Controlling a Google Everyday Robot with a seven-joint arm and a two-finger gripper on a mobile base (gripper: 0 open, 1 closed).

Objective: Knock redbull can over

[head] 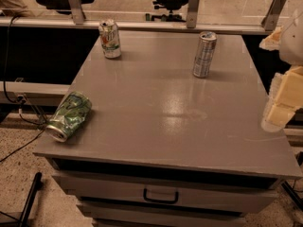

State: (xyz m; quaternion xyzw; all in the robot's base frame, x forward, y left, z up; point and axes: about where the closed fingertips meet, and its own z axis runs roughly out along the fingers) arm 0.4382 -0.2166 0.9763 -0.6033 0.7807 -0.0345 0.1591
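1. Silver and slim, the redbull can (204, 54) stands upright on the far right part of the grey table (156, 126), so the knock is not yet done.
2. At the table's right edge hangs the pale gripper (278, 112), well apart from the can; whether it is set wide or narrow I cannot tell.
3. I judge this to be the approach step: the next move calls for reaching forward and inward, then a sideways push high on the can.
4. Elsewhere, a white-and-green can (110, 39) stands upright at the far left, and a dented green can (69, 116) lies on its side by the left edge.
5. Neither one sits between gripper and target, so the path looks open.
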